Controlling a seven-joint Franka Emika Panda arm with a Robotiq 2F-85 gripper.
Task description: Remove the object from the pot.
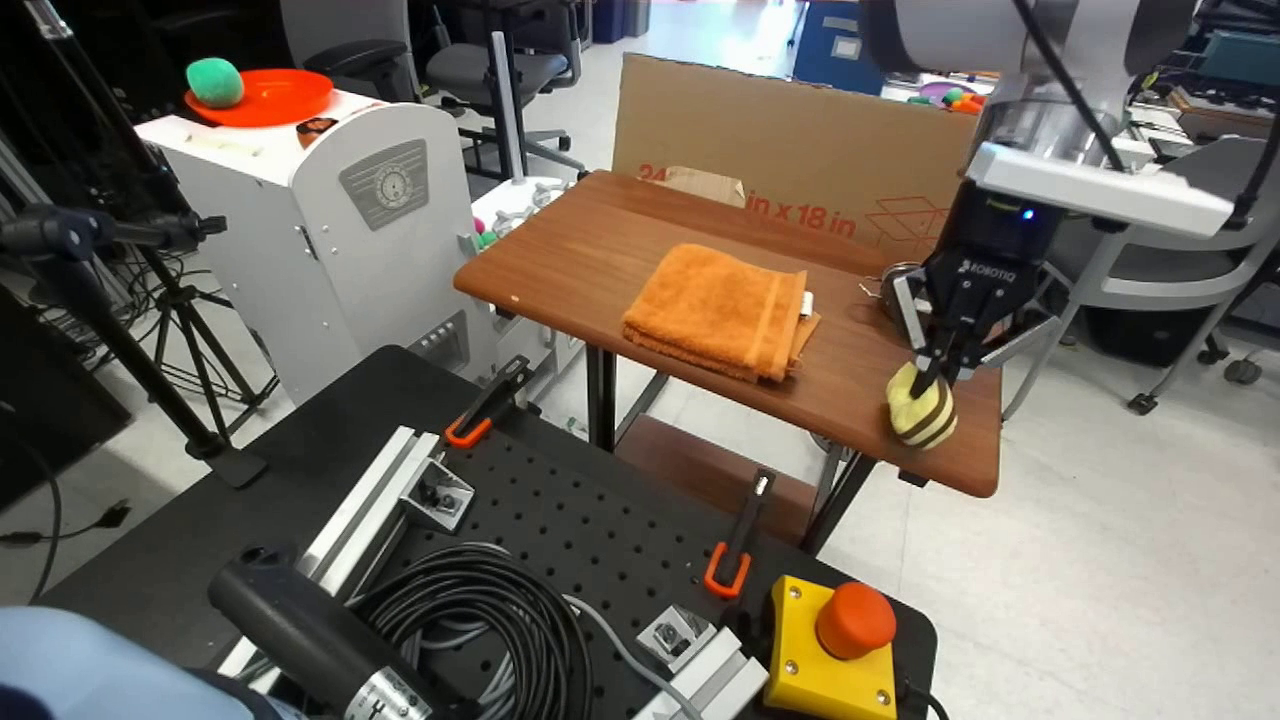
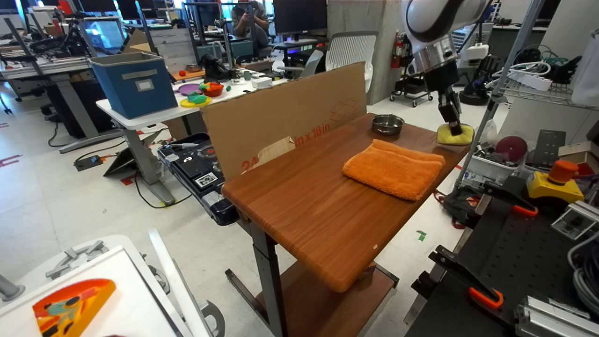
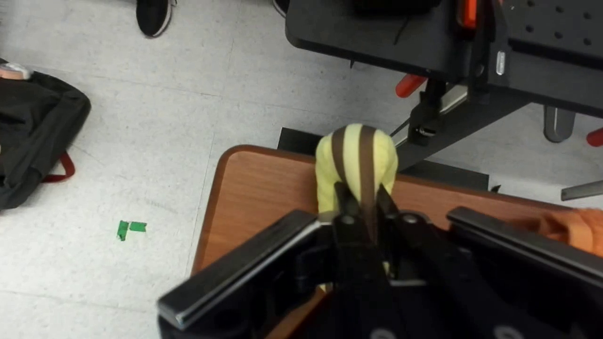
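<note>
The object is a small rounded yellow thing with dark brown stripes, seen in both exterior views (image 1: 922,425) (image 2: 448,136) and the wrist view (image 3: 352,150). My gripper (image 1: 937,372) is shut on it; the fingertips (image 3: 362,190) pinch the soft body from both sides, as also shows in an exterior view (image 2: 454,127). The object is over the table's end near a corner, beside the pot; whether it touches the table I cannot tell. The pot (image 2: 387,125) is a small round metal vessel standing by the cardboard. In an exterior view (image 1: 889,292) my gripper partly hides it.
A folded orange cloth (image 1: 715,305) lies on the brown table (image 2: 299,196). A cardboard sheet (image 2: 285,112) stands along one long table edge. A black perforated cart top (image 1: 590,540) with clamps and a yellow-red stop button (image 1: 835,645) stands along the opposite side.
</note>
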